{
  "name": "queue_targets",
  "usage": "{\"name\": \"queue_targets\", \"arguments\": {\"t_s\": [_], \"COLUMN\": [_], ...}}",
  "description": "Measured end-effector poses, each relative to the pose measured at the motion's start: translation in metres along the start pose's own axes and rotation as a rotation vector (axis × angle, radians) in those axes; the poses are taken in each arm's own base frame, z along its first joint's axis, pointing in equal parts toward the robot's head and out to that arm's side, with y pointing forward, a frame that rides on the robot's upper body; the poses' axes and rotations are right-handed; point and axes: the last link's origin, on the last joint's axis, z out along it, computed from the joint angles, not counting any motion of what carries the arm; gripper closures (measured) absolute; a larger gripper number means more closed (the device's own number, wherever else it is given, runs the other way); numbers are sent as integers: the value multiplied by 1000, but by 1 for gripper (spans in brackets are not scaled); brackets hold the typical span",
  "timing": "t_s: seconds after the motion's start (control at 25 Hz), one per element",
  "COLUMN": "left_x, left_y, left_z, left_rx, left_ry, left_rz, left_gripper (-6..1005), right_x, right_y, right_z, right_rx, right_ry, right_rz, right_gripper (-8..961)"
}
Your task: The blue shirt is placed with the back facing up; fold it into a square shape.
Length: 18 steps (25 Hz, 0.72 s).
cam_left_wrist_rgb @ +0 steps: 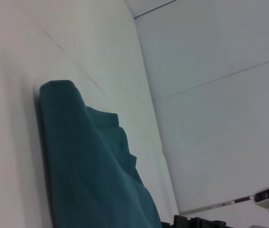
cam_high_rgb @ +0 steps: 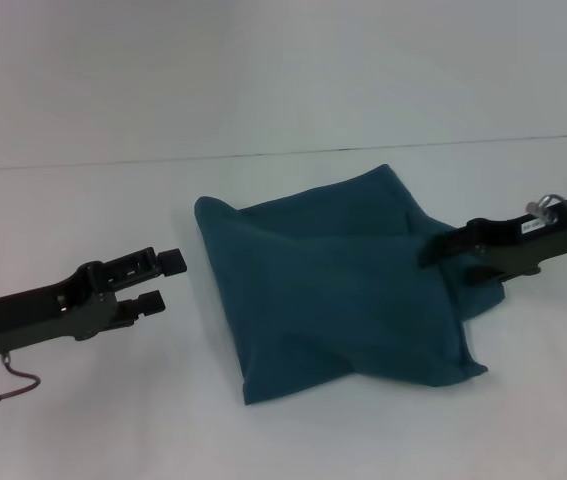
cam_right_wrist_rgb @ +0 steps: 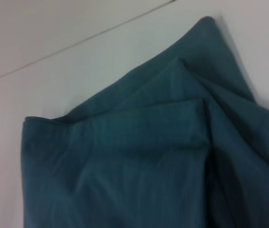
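On the white table [cam_high_rgb: 83, 420] before you, the blue shirt [cam_high_rgb: 338, 290] lies already folded into a rough, slightly skewed square, its layers stacked and one corner poking out. Your left gripper [cam_high_rgb: 161, 281] hovers released just beside its left edge, touching nothing. Your right gripper [cam_high_rgb: 433, 250] rests over the right edge; it is open and grasps no cloth. Only squaring up seems left.
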Motion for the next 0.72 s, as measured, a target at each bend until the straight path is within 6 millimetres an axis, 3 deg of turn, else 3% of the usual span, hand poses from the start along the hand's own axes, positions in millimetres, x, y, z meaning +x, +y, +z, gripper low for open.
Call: {"name": "queue_targets", "arguments": {"t_s": [0.72], "left_x": [7], "left_y": [2], "left_z": [1], "left_rx": [-17], "left_ry": [43], "left_rz": [16], "left_gripper": [49], "right_x": [1], "right_y": [15], "right_z": [31], "right_rx": [66], "right_ry": [1], "right_rz": [-73], "right_gripper": [99]}}
